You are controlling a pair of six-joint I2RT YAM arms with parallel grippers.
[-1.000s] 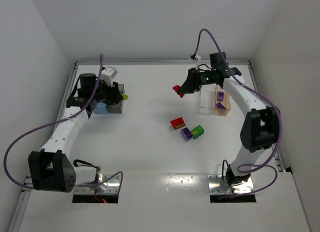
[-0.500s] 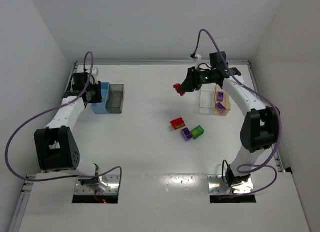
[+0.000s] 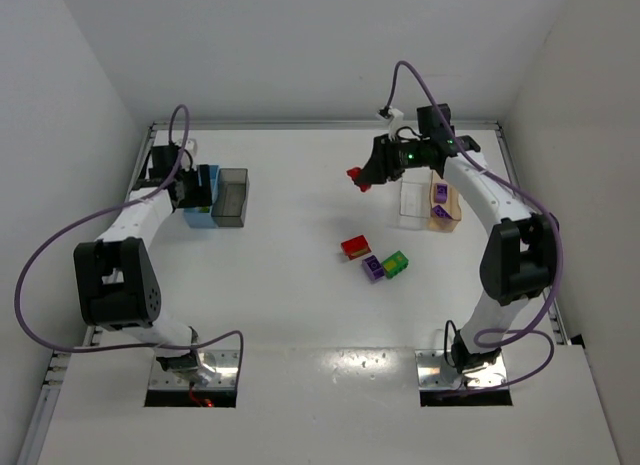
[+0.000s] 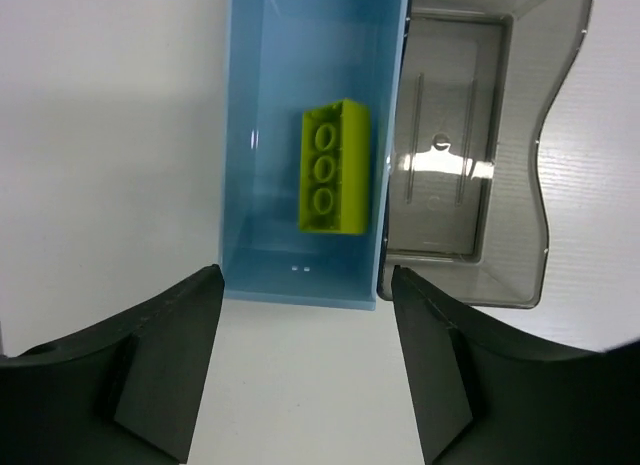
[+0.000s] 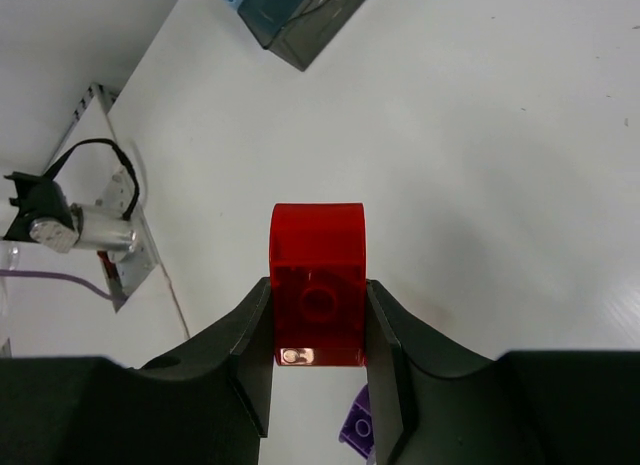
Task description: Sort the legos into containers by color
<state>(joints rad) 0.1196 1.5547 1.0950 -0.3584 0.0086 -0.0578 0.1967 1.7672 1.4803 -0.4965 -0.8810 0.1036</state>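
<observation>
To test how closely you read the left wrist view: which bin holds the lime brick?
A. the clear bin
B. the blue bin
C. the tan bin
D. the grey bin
B: the left wrist view shows the lime brick lying on the floor of the blue bin.

The left arm point(image 3: 140, 220) folds at the elbow near the table's left edge and reaches toward the far left corner. Its wrist turns inward, and the left gripper point(image 4: 305, 285) points down with its jaws well apart and nothing between them. The right arm point(image 3: 490, 200) rises from its base, bends at the elbow by the right edge and stretches back and inward, its right gripper point(image 5: 318, 320) clamped on a red brick point(image 5: 318, 255) above the table.
</observation>
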